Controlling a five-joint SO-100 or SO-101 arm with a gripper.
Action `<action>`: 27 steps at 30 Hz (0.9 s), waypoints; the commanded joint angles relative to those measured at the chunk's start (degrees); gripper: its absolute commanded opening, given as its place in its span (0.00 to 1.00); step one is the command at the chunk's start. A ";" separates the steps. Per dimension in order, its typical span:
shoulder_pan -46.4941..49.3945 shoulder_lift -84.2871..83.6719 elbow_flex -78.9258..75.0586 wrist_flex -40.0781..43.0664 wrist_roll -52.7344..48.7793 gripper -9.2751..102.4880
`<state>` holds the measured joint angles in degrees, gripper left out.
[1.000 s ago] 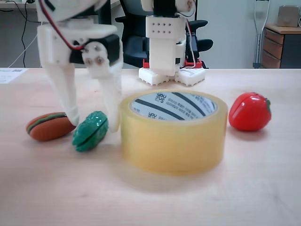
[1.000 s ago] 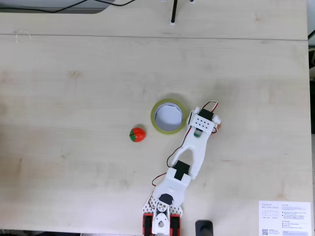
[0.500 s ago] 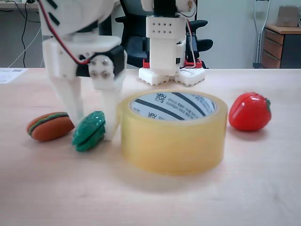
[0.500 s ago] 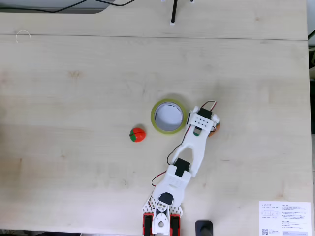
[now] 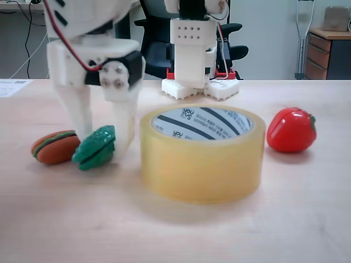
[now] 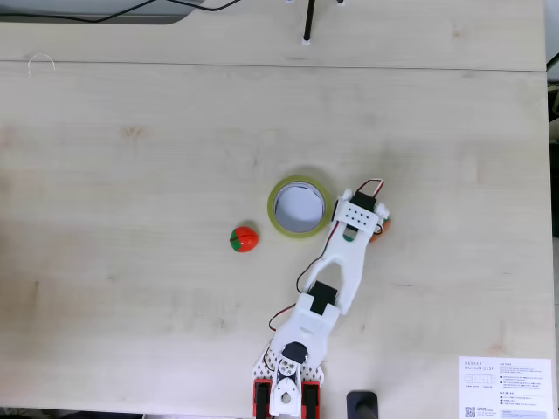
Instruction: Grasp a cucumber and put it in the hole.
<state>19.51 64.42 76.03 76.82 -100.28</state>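
While the white two-finger claw [image 5: 104, 149] stands on the pale wooden desk [image 5: 307, 219] with its fingers pinching the small dark green bumpy plastic cucumber [image 5: 94, 148] across its middle, that toy looks light, stiff and slick, so a mid-body grip seems wise. Beside it lie an orange-brown toy burger [image 5: 52, 147] and the translucent yellowish tape roll, its hole [image 5: 202, 123] open.

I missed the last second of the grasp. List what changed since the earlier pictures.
In a fixed view the cucumber slid left, away from the tape roll and up against the toy burger. The gripper closed in around it, fingers straddling it at table level. Tape roll, toy tomato and toy burger stayed put.
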 commanded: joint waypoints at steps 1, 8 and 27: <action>0.09 11.43 -1.32 1.93 -0.26 0.14; 0.18 19.95 -1.41 5.89 -0.35 0.15; -16.61 30.23 -1.23 10.63 -0.44 0.14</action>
<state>7.82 89.03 76.03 86.84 -100.28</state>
